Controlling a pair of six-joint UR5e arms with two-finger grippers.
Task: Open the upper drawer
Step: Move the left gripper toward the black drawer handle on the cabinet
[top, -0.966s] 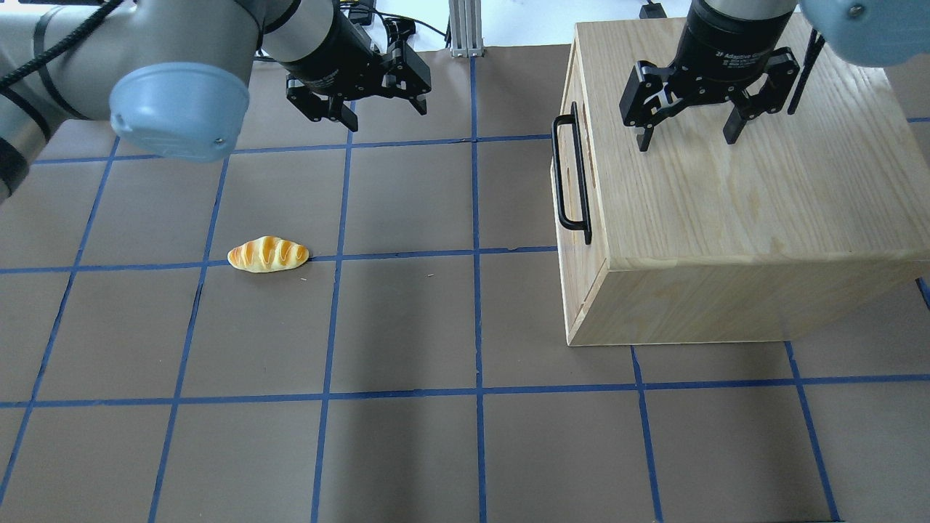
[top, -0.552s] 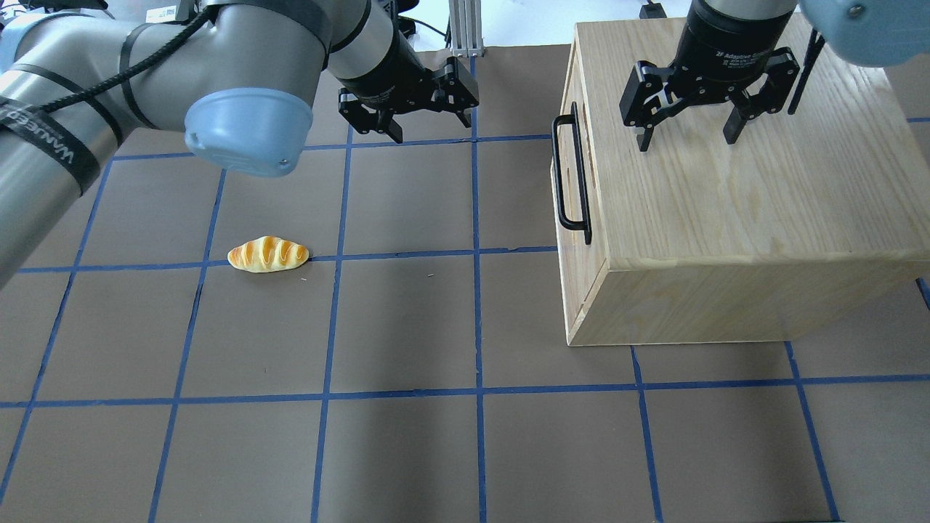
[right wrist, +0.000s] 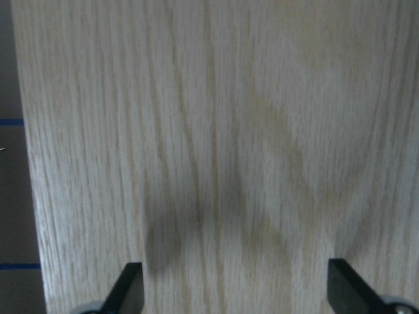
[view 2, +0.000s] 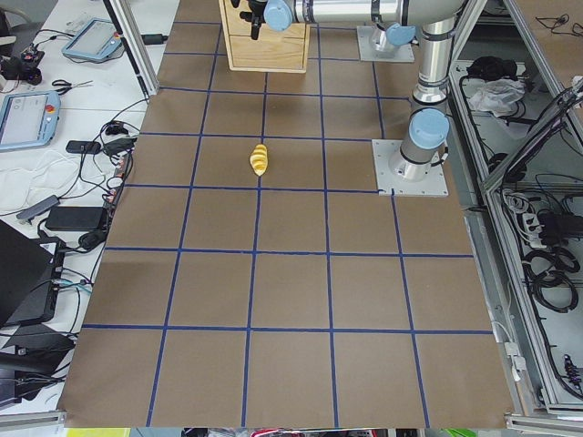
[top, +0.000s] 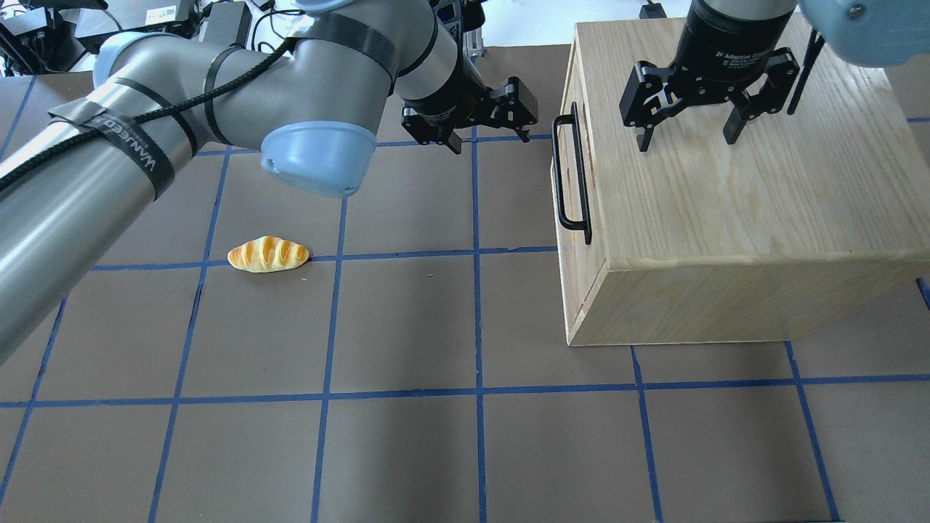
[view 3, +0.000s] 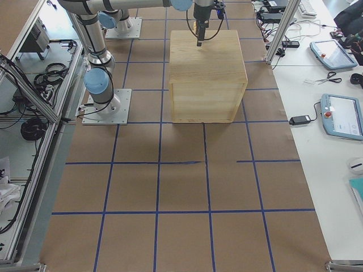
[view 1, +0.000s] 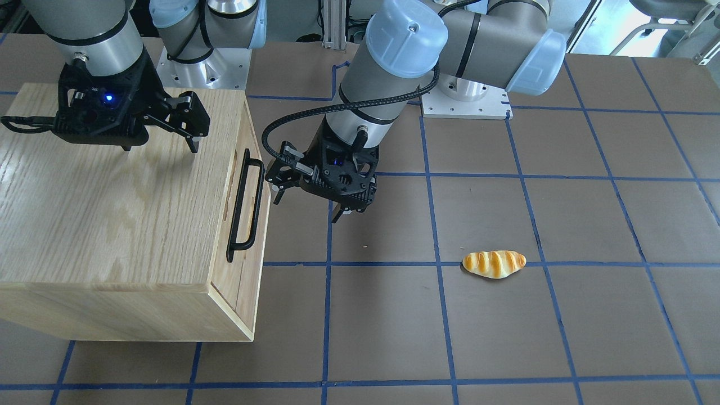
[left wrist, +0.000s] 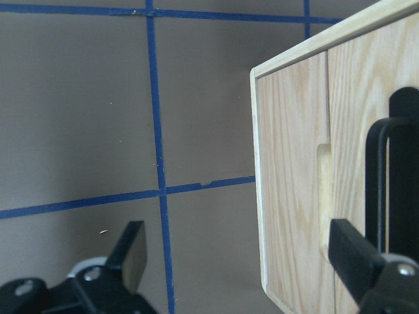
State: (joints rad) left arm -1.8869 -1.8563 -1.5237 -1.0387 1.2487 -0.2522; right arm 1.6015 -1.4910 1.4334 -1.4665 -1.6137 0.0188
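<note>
Empty and spread wide, my left gripper (view 1: 307, 203) hangs just beside the black handle (view 1: 247, 202) of the upper drawer (view 1: 225, 275), not touching it. The drawer sits shut, flush in the oak cabinet (view 1: 112, 214). My right gripper (view 1: 160, 147), also spread and empty, hovers over the cabinet top.

From overhead, my left arm has swung in from the table's left side over the last second, so I judge the reach nearly done, with no grasp yet.

My left wrist camera shows the handle at the right edge, just past one fingertip (left wrist: 357, 258), not between my fingers.

My right wrist camera shows mostly oak grain.
</note>
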